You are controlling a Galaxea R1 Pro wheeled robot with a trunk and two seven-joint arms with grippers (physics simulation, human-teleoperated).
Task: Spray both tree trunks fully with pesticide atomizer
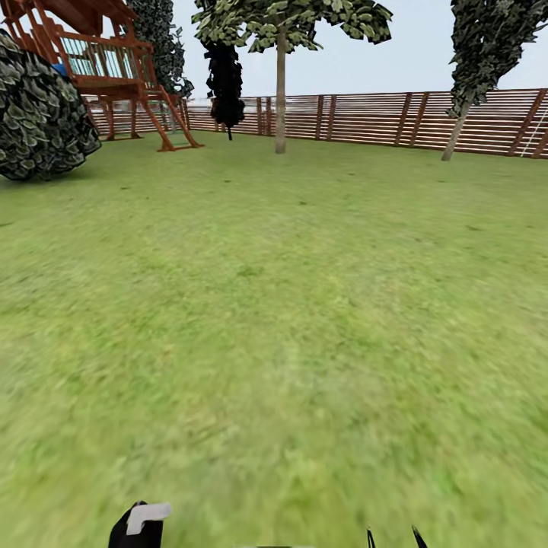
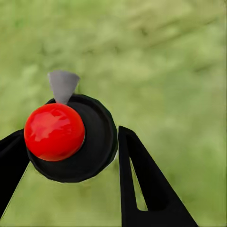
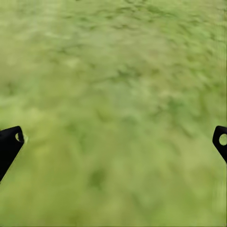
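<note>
My left gripper (image 2: 71, 151) is shut on the pesticide atomizer (image 2: 97, 137). From above it is a round black cap with a glossy red ball and a grey nozzle. The atomizer (image 1: 144, 517), dark with a pale nozzle, pokes up at the head view's bottom left. My right gripper (image 1: 394, 539) is open over bare grass, its fingertips (image 3: 9, 142) far apart with nothing between them. One tree (image 1: 281, 91) with a straight pale trunk stands far ahead by the fence. A second tree (image 1: 458, 129), with a leaning trunk, is at the far right. The grass floor (image 1: 289, 320) stretches between.
A brown slat fence (image 1: 365, 118) closes the lawn's far side. A big round dark bush (image 1: 38, 114) sits at the left, with a red wooden play structure (image 1: 122, 68) behind it. A dark narrow tree (image 1: 225, 84) stands near the fence.
</note>
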